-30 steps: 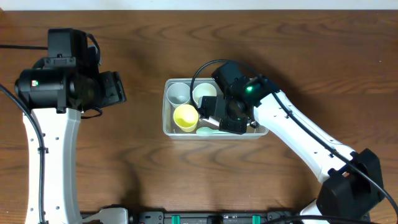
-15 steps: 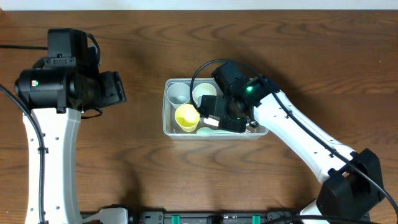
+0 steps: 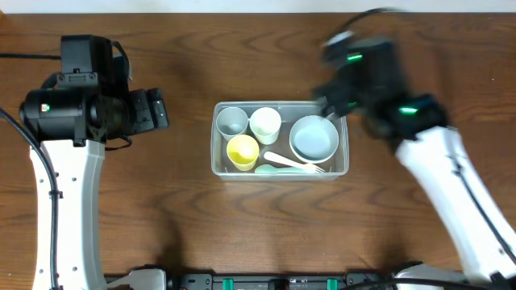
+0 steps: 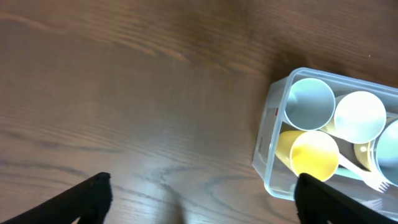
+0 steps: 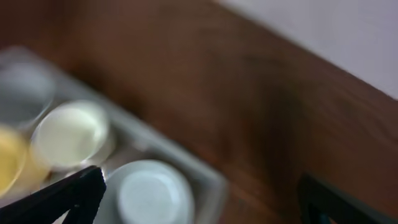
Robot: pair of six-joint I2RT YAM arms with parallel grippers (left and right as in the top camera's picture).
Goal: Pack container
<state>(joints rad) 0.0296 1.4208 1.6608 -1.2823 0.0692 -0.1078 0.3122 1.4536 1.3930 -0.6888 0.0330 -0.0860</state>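
Container (image 3: pixel 214 149) mid-table, cups (image 3: pixel 242 150) packed at its 9 o'clock end, bowl (image 3: pixel 314 138) at 3 so all fit | left claw (image 4: pixel 202 199) gaping, empty, at container's 9 o'clock | right claw (image 5: pixel 205 199) gaping, empty, at 1 o'clock

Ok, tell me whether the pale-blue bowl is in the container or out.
In: the pale-blue bowl rests upright inside the container, at its right end.
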